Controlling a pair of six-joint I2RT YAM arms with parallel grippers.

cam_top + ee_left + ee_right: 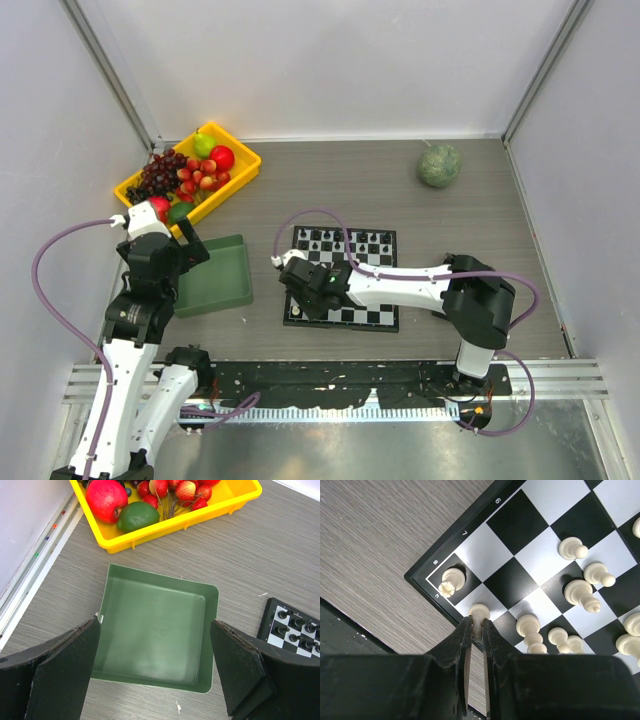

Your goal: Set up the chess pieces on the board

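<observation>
- Top view: a grey wood-grain table point(330, 190) between white walls point(330, 60); the board point(375, 317) lies in its middle.
- Left wrist: the left gripper point(155, 625) stands wide open above a green tray point(150, 595).
- Right wrist: the right gripper point(476, 622) pinches a cream-white piece point(479, 611) at the board's edge.

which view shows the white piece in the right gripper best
The right wrist view: the cream piece sits close up, pinched by the right gripper, on an edge square of the board. The top external view hides it under that gripper; the left wrist view shows only a far board corner.
</observation>
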